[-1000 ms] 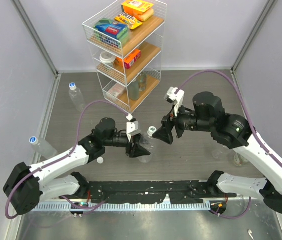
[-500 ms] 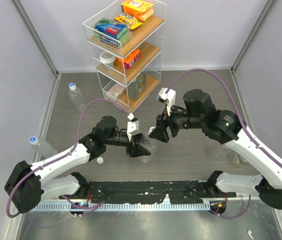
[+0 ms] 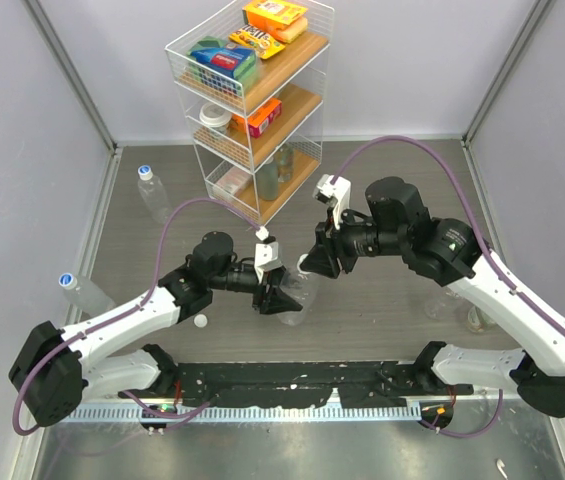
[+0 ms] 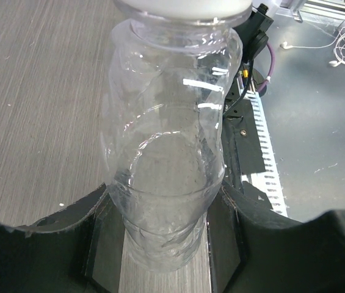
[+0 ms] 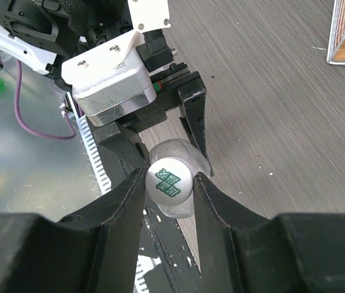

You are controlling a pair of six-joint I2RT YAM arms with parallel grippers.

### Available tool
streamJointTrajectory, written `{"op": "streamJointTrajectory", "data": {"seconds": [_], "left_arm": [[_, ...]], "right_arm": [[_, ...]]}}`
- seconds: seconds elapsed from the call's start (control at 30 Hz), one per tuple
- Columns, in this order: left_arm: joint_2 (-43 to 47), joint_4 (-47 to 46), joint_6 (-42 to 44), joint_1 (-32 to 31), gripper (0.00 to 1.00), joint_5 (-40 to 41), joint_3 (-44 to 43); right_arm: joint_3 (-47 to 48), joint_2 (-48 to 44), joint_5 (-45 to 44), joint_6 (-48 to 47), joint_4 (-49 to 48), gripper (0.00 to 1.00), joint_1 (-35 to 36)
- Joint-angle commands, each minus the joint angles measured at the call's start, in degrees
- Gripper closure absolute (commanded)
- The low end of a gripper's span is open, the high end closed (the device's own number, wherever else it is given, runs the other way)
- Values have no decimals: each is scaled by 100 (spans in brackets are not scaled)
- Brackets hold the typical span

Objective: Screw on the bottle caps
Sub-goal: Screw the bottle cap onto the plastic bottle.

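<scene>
A clear ribbed bottle (image 4: pixel 166 152) is held upright above the table, and my left gripper (image 4: pixel 166 244) is shut on its lower body. A white bottle cap (image 5: pixel 170 180) with green print sits on its neck. My right gripper (image 5: pixel 170 185) is shut on this cap from above, one finger touching each side. In the top view the bottle (image 3: pixel 300 292) is at the table's middle, with the left gripper (image 3: pixel 282 296) on its left and the right gripper (image 3: pixel 314 264) over its top.
A wire shelf rack (image 3: pixel 257 100) with boxes stands at the back. Capped bottles stand at the left (image 3: pixel 152 192) and far left (image 3: pixel 84 292). More clear bottles (image 3: pixel 462 305) stand at the right. A loose white cap (image 3: pixel 200 321) lies by the left arm.
My right gripper has moved left onto the bottle's top and closed its fingers on the cap. The left gripper has kept its hold on the bottle.
</scene>
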State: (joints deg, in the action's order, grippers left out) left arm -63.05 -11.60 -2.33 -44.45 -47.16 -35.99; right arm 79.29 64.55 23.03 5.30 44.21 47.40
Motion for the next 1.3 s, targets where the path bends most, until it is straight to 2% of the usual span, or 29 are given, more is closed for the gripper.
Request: {"op": "streamJointTrajectory", "data": {"seconds": [0.0,0.1,0.23,0.3,0.47,0.57,0.73,0.87,0.97,1.1,1.27], "left_arm": [[55,-150,31,41,100,66,-198],[73,-132,22,41,100,136,-207],[91,-19,48,33,100,670,-294],[82,131,179,41,100,1066,-391],[161,-27,380,41,100,2121,-558],[292,-132,697,6,100,2526,-664],[478,87,1795,-362,100,3325,-1015],[276,649,2954,-1003,100,4239,-1524],[100,641,3720,-1583,100,5144,-1560],[-172,589,4134,-2049,100,5909,-1490],[-278,623,3846,-2226,100,5709,-1420]], "right_arm": [[105,-22,97,41,-132,61,15],[78,-31,35,41,-79,64,15],[-44,-48,-323,199,-96,75,15],[-150,-31,-815,514,-192,81,15],[-484,31,-2755,1674,-605,94,15],[-992,-118,-3198,2385,-1403,99,15],[-1888,-346,-3533,3344,-2528,99,24],[-2496,-592,-3989,4047,-3276,99,15],[-2637,-751,-4253,4339,-3418,99,15],[-2804,-962,-4438,4716,-3454,99,6],[-3007,-1208,-4412,4989,-3551,99,6]]}}
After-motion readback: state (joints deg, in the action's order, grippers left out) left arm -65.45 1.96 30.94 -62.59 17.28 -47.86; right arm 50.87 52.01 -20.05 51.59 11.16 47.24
